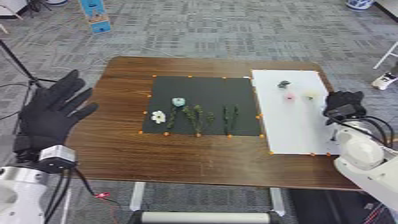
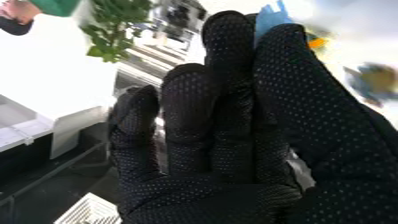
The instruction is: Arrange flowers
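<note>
The black mat [image 1: 240, 90] is taken as the reference and is seen flat on the brown wooden table [image 1: 124, 165]. Orange markers [image 1: 198, 135] are noted along its edges.

On the black mat, 1 white flower [image 1: 158, 117] is found near its left edge, and 1 pale blue flower [image 1: 179, 102] is found to the right of and beyond the white one. Leafy green sprigs [image 1: 196, 116] are laid near the middle of the mat, and 2 thin green stems [image 1: 230, 117] are laid between these and its right edge.

Just beside the black mat, on its right, 1 white sheet [image 1: 293, 132] is laid. On that sheet, 1 pink flower [image 1: 290, 97], 1 pale yellow flower [image 1: 310, 94] and 1 small dark item [image 1: 283, 84] are observed; the dark item cannot be identified.

The left hand [image 1: 46, 117] is held well apart from the black mat, on its left, with fingers spread and nothing gripped.

The right hand [image 1: 345, 105] is positioned to the right of the black mat, at the right edge of the white sheet. In the right wrist view its fingers are seen curled in and close together. A blue item [image 2: 271, 22] is seen by the fingertips; whether it is held cannot be told.
</note>
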Available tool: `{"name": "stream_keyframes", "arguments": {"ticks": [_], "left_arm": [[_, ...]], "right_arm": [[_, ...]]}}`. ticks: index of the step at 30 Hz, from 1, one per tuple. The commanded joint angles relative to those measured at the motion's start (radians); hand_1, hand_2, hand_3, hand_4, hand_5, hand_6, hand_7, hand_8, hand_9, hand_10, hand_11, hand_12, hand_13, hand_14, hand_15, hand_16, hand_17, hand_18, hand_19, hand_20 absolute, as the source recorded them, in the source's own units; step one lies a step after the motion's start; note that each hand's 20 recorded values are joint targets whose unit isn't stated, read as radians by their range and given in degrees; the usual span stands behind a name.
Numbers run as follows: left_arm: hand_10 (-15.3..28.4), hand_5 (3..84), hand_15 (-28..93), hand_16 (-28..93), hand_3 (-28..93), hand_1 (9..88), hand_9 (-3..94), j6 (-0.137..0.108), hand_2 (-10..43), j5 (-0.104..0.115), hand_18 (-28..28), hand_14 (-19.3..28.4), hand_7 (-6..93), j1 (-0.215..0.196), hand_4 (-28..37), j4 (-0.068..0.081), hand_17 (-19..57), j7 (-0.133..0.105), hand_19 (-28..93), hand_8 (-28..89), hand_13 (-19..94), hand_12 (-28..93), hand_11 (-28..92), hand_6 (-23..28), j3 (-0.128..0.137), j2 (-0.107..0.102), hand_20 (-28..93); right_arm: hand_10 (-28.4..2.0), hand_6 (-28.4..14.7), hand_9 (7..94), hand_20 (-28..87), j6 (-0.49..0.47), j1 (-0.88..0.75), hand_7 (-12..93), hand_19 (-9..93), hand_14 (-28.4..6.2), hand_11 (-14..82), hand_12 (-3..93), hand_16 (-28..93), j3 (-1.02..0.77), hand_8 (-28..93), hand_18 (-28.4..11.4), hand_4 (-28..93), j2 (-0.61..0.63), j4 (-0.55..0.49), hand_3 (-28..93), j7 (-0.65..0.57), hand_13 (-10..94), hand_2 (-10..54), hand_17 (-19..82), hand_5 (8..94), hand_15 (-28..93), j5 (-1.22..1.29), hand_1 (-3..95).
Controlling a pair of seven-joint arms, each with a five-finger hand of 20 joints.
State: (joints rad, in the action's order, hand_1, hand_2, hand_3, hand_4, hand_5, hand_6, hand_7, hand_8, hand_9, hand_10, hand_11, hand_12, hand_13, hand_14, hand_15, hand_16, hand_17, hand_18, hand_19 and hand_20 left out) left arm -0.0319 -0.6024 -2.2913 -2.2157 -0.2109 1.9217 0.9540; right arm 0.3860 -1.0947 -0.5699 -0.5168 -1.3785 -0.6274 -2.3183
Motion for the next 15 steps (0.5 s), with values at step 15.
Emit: {"name": "stream_keyframes", "arguments": {"ticks": [15], "left_arm": [[9.8,27.6,11,5,66,22.0,22.7,-0.032,-8.6,0.007,22.3,13.4,15.0,-0.031,-28.3,0.000,-11.1,-0.019,39,-8,19,16,12,2.3,0.014,0.046,9]], "right_arm": [[-4.7,4.9,84.3,57,0.200,0.535,42,82,-4.6,19.8,50.1,46,0.490,-2,-19.9,-28,-0.335,-0.072,82,0.275,64,-9.5,28,74.9,67,0.030,49.5]]}}
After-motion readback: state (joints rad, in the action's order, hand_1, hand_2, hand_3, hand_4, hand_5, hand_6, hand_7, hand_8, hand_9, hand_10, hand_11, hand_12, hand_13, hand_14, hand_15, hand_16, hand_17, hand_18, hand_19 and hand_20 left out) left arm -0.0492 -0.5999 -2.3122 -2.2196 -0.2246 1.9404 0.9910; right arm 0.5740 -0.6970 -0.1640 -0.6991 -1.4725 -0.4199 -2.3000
